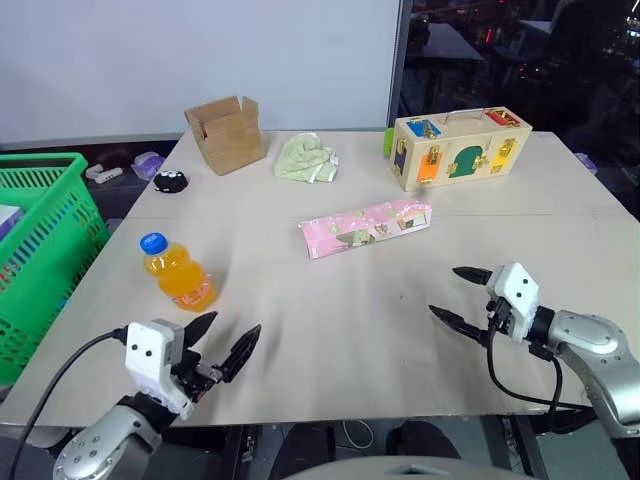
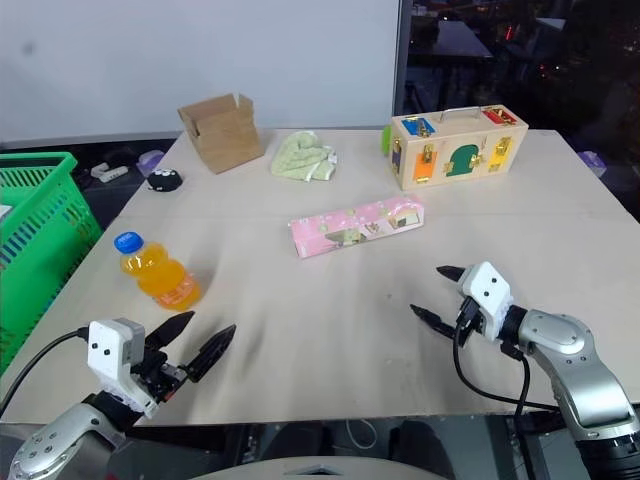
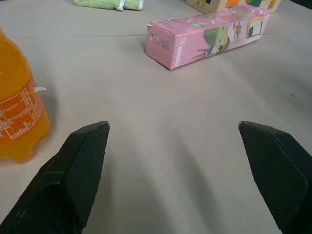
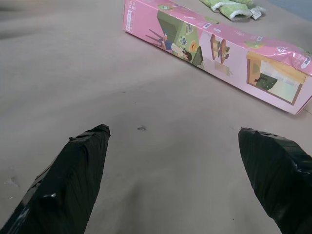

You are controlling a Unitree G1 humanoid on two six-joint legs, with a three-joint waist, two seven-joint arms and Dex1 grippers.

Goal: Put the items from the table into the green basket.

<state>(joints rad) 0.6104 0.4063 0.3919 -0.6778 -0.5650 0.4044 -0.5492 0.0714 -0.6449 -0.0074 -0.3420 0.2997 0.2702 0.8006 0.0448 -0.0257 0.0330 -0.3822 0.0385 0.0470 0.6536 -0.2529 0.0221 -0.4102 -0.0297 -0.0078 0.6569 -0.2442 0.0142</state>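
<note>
Left eye view, from left to right: a bright green basket (image 1: pixel 40 250) stands off the table's (image 1: pixel 400 330) left edge, beside the pale beige top. Near that edge an orange-drink bottle (image 1: pixel 176 272) with a blue cap stands on the table. Just in front of it, at the near edge, the left gripper (image 1: pixel 222 345) hovers with its two black fingers spread wide, holding nothing. At the far side sit a small cardboard box (image 1: pixel 226 132), a crumpled green cloth (image 1: pixel 306 160) and a wooden latch box (image 1: pixel 459 147). A long pink package (image 1: pixel 364 226) lies flat mid-table. At right, the right gripper (image 1: pixel 460 296) hangs low over bare tabletop, fingers equally wide apart and empty, well short of the package.
</note>
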